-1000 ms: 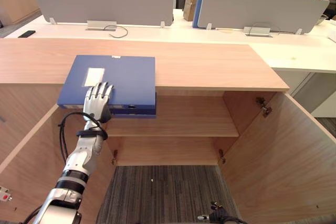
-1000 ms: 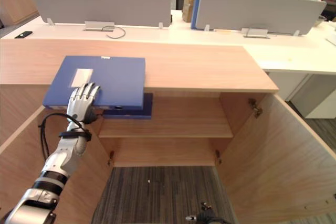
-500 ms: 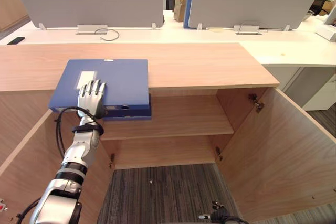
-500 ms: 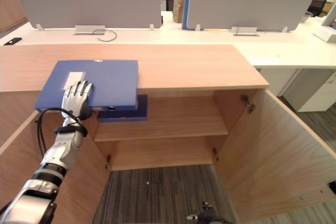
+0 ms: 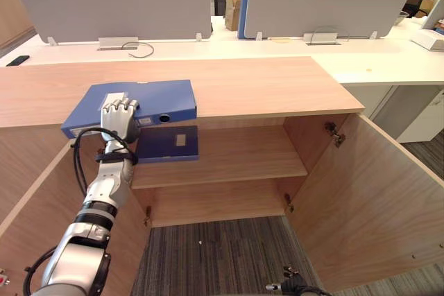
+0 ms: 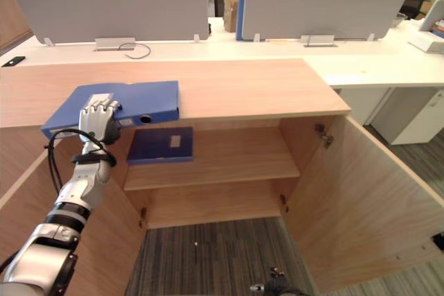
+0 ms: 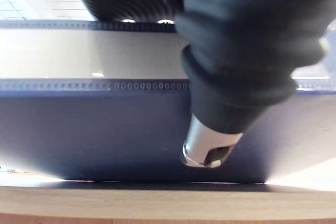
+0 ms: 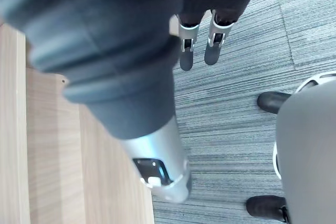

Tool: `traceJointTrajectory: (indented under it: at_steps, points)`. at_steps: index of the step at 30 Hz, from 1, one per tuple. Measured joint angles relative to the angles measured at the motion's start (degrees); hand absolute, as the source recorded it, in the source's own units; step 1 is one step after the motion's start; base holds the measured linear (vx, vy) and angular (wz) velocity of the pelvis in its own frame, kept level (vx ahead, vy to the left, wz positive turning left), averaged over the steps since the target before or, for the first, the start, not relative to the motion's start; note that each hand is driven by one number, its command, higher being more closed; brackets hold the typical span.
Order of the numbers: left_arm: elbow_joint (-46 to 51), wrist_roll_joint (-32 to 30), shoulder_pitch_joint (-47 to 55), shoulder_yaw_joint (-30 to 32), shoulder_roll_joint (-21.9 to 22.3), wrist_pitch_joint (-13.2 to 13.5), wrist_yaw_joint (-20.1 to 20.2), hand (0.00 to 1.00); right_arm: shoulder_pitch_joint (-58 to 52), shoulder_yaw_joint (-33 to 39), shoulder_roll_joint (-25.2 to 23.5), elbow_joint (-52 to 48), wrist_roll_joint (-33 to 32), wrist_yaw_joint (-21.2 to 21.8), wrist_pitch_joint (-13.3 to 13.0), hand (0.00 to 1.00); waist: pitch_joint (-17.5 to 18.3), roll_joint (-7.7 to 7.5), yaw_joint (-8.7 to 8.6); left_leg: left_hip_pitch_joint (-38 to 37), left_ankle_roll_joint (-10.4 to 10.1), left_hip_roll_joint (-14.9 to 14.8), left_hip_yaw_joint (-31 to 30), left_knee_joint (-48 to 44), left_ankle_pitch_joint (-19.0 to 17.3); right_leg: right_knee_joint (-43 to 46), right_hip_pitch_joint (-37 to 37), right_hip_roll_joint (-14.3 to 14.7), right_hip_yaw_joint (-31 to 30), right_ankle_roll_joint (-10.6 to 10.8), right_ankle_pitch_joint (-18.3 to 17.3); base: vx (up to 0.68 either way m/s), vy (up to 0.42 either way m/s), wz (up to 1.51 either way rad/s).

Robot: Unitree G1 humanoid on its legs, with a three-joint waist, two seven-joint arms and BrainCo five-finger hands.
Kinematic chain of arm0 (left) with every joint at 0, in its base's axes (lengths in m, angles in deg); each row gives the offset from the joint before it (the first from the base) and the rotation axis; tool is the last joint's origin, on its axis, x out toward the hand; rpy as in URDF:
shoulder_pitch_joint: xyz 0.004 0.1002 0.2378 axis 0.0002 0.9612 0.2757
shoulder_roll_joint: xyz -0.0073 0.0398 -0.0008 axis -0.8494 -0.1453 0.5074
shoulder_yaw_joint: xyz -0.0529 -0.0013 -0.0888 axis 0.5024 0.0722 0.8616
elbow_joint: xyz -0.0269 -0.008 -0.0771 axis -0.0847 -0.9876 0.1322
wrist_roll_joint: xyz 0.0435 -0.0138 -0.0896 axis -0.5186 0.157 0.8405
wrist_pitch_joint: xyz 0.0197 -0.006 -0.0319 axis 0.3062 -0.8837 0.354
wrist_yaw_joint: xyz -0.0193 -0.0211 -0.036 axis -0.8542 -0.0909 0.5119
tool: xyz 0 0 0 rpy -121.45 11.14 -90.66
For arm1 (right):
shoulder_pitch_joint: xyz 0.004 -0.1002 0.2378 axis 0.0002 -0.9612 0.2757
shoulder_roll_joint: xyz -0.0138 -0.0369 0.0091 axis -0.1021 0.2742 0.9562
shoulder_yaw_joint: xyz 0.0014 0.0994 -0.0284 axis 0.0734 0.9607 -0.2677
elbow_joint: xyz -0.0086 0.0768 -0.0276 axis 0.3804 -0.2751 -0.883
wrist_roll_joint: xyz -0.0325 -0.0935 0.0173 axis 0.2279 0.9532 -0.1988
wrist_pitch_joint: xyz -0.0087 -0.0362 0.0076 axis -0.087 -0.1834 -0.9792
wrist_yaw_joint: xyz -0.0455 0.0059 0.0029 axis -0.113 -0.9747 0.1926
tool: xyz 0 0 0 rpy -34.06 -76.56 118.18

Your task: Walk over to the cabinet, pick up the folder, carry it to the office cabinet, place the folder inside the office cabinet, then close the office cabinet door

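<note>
- Folder (image 5: 163,95): blue, on the near-left part of the wooden counter (image 5: 263,84). Its spine faces you and its near-left corner juts past the counter's near edge.
- Your left hand (image 5: 118,117) grips the folder at that overhanging edge. The fingers are curled over the top face. In the left wrist view the thumb (image 7: 207,148) presses against the folder's blue surface from the other side.
- Your right hand (image 8: 187,51) hangs low over the grey carpet (image 8: 236,103). Its fingers are straight and relaxed, and it holds nothing.
- The office cabinet under the counter stands open. You can see the right door (image 5: 374,199) swung out towards you, and the left door (image 5: 28,220) likewise on the other side.
- Inside, the upper shelf (image 5: 243,154) carries a darker blue file (image 5: 166,143). It lies flat at the shelf's left end, just below the folder you hold and apart from it.
- Beyond the counter there is a white desk (image 5: 388,67) with grey screens (image 5: 118,8) standing along it.
</note>
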State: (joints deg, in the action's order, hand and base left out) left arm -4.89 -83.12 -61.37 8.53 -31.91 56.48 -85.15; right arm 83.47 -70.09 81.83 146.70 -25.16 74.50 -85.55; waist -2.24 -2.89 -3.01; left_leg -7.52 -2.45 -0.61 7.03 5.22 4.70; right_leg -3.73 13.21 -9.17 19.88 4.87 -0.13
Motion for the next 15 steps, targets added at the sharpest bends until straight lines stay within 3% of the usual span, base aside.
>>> traceJointTrajectory:
  at_steps: [12,15]
  points:
    - [-0.72,0.05,-0.85,0.0,-0.02,-0.26,-1.07,1.0,0.01,0.19,0.43,0.14,-0.08,-0.37,0.02,0.0,0.22,0.26,-0.67,-0.49,0.02,0.01,0.36,0.01,-0.21,-0.1,0.34,-0.05,-0.3,0.03,0.01,0.0,0.003,-0.01]
    - [5.71,1.13,0.94,2.14,2.0,-0.98,-0.2,1.0,0.0,0.12,0.39,-0.97,-2.56,-0.58,0.12,0.0,0.23,0.31,-0.42,-0.18,0.06,0.07,0.32,0.02,-0.23,-0.07,0.01,-0.12,-0.3,0.04,0.02,0.0,0.0,0.0]
